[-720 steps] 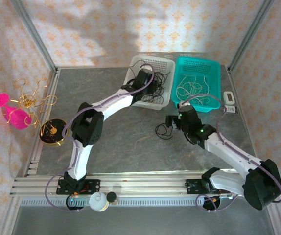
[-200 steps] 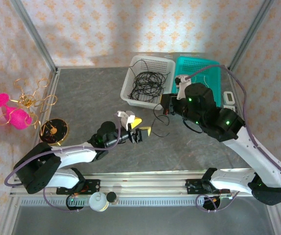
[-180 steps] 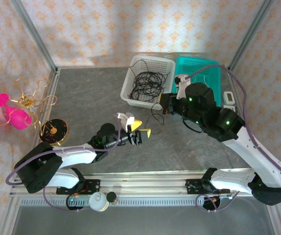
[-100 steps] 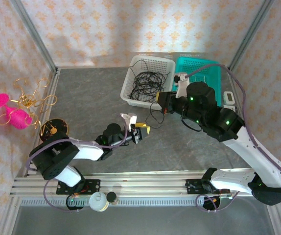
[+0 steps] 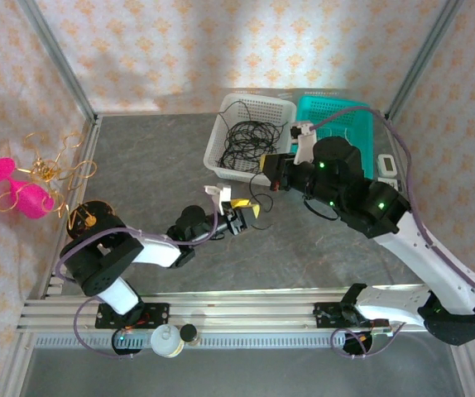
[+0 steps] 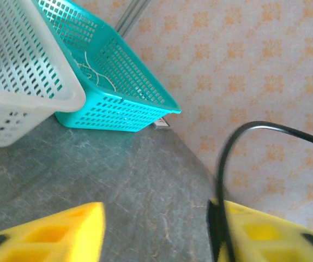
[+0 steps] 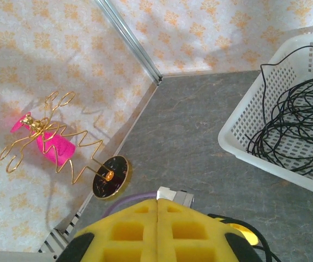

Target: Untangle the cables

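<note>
A thin black cable (image 5: 256,197) hangs in a loop from my right gripper (image 5: 265,168), which is shut on it above the table, just in front of the white basket (image 5: 215,141). My left gripper (image 5: 244,217) is at the foot of that loop. Its yellow fingers stand apart, open. In the left wrist view the black cable (image 6: 227,164) runs down the inner face of the right-hand finger (image 6: 265,229). More black cables (image 5: 250,142) lie coiled in the white basket. White cables (image 6: 91,73) lie in the teal basket (image 6: 129,93). The right gripper (image 7: 157,229) shows a closed seam.
The teal basket (image 5: 337,101) stands to the right of the white one, at the back. A gold wire ornament (image 5: 47,174) with pink parts and a round black base (image 5: 84,219) stands at the left edge. A small white device (image 5: 386,165) lies beside the teal basket.
My left gripper has slid toward the front of the table to the hanging loop and its jaws have narrowed. The right gripper has risen and shifted slightly left, now holding the cable.
</note>
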